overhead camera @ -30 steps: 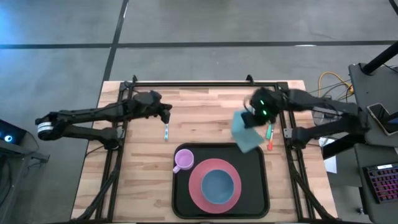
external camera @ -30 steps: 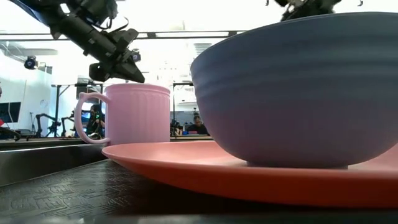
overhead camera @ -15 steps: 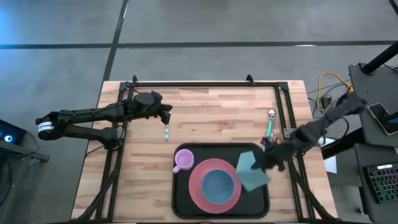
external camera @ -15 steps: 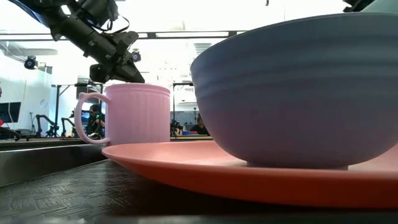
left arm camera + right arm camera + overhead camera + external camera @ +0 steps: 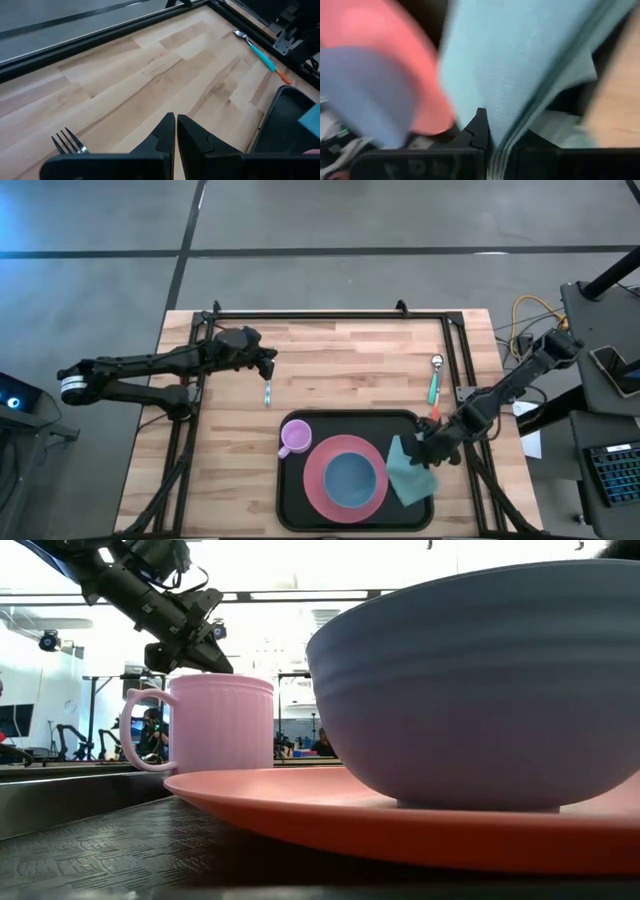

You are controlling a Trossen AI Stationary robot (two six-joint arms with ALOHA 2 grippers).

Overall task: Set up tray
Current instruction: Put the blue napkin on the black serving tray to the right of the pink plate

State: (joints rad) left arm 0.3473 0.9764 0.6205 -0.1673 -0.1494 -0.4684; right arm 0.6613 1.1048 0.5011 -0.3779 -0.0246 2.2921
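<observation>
So the right gripper [image 5: 428, 456] is clamped tight on a folded teal napkin [image 5: 408, 482], carrying it over the black tray [image 5: 296, 498]. The cloth hangs just below the fingers, over the tray's bare strip beside the pink plate [image 5: 318, 480]. The tray itself sits right under that gripper, at the table's near edge.

Looks to me like the napkin-placing step is in hand. Next move probably calls for easing down so the cloth lies flat on the bare strip, then letting go without dragging it onto the plate rim.

The left gripper [image 5: 270, 364] waits well away from the tray with its fingers pressed together on nothing, a fork [image 5: 267, 391] lying just ahead of it on the wood.

Count so far: one tray, one plate, one blue bowl [image 5: 351, 477] on the plate, one pink mug [image 5: 294, 438], one napkin. Off the tray: one fork, one teal-handled spoon [image 5: 434, 378], plus something orange [image 5: 436, 413] beside it, can't tell what.
</observation>
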